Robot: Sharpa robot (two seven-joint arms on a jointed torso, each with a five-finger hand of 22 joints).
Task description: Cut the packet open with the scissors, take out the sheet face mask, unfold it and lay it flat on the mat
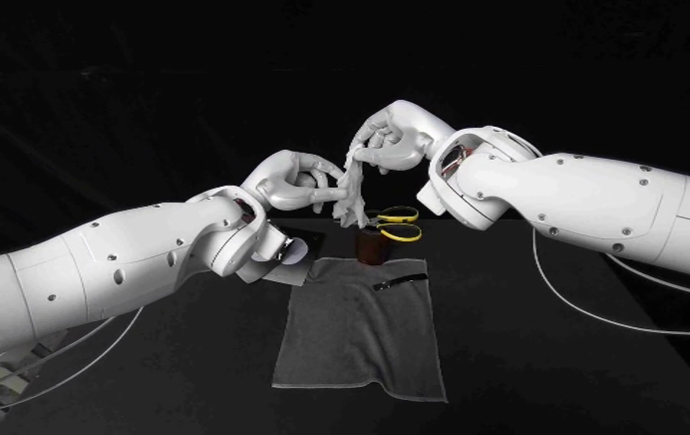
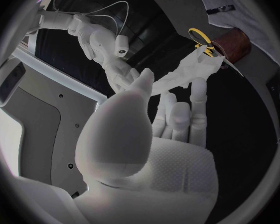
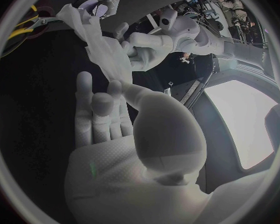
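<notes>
Your right hand [image 1: 388, 138] pinches the top of the sheet face mask [image 1: 350, 206], and your left hand [image 1: 292, 182] is about to pinch it lower down. The white sheet hangs crumpled between them above the bench [image 1: 560, 355], held aloft, it seems, so the folds can be drawn apart. Below lies the grey mat [image 1: 360, 345], with the yellow-handled scissors [image 1: 397, 225] just past its far edge. No writing is legible.
</notes>
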